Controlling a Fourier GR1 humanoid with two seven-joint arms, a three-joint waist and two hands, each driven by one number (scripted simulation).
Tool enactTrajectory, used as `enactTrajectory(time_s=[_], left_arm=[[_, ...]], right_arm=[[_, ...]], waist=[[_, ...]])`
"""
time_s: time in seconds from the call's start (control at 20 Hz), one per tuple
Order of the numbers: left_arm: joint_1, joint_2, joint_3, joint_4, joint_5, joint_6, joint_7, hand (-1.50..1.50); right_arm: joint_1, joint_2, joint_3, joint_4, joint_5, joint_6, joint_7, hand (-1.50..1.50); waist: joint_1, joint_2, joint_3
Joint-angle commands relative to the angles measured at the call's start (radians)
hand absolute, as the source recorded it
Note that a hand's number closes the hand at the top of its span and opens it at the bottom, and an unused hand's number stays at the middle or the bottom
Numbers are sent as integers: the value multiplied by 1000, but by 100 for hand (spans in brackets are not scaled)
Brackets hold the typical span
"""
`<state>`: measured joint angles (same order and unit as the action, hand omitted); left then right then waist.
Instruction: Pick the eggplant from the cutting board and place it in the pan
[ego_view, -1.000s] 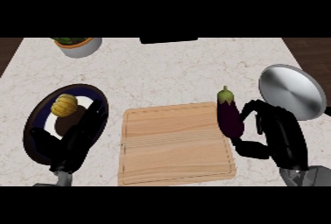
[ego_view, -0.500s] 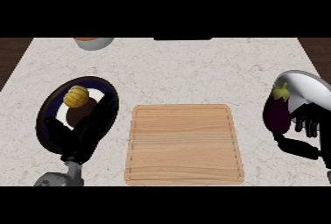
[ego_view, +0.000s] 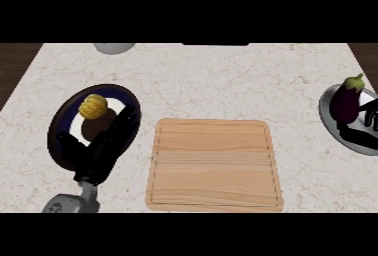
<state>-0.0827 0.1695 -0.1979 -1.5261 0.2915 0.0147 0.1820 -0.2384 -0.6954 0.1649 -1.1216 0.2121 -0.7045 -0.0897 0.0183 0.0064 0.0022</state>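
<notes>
The dark purple eggplant (ego_view: 345, 103) with its green stem is held up at the view's right edge, over the grey pan (ego_view: 330, 119). My right hand (ego_view: 370, 116) is half cut off by that edge, and its fingers curl against the eggplant's right side. Whether the eggplant touches the pan's bottom is unclear. The wooden cutting board (ego_view: 214, 165) lies bare in the middle. My left hand (ego_view: 109, 146) is open, with straight fingers lying over a dark plate (ego_view: 68, 112) at the left.
A yellow ribbed fruit (ego_view: 94, 106) sits on the dark plate. A pale plant pot stands at the counter's far edge. Dark wood shows beyond the counter's left and right corners.
My right hand has carried the eggplant from the board's right edge out over the pan. The view has shifted, so the pan and hand now sit at the right edge.
</notes>
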Motion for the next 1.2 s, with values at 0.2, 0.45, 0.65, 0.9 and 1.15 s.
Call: enactTrajectory(time_s=[0.2, 0.45, 0.65, 0.9, 1.15], left_arm=[[-1, -17, -10, -35, -13, 7, 32, 0], [-9, 1, 11, -30, 4, -23, 37, 0], [-17, -17, 1, 22, -18, -26, -1, 0], [-70, -32, -14, 21, -23, -27, 18, 0], [-67, -37, -8, 0, -24, -7, 37, 0]], right_arm=[[-247, 43, -228, 488, -113, 40, -323, 150], [-347, 21, -308, 706, -134, 86, -496, 150], [-391, 24, -344, 811, -132, 59, -572, 150], [-437, -24, -194, 975, 16, 176, -313, -150], [-442, -9, -283, 967, -72, 284, -438, -150]], waist=[[16, 4, 2], [30, 10, 3], [41, 19, 5], [72, 30, 4], [53, 23, 8]])
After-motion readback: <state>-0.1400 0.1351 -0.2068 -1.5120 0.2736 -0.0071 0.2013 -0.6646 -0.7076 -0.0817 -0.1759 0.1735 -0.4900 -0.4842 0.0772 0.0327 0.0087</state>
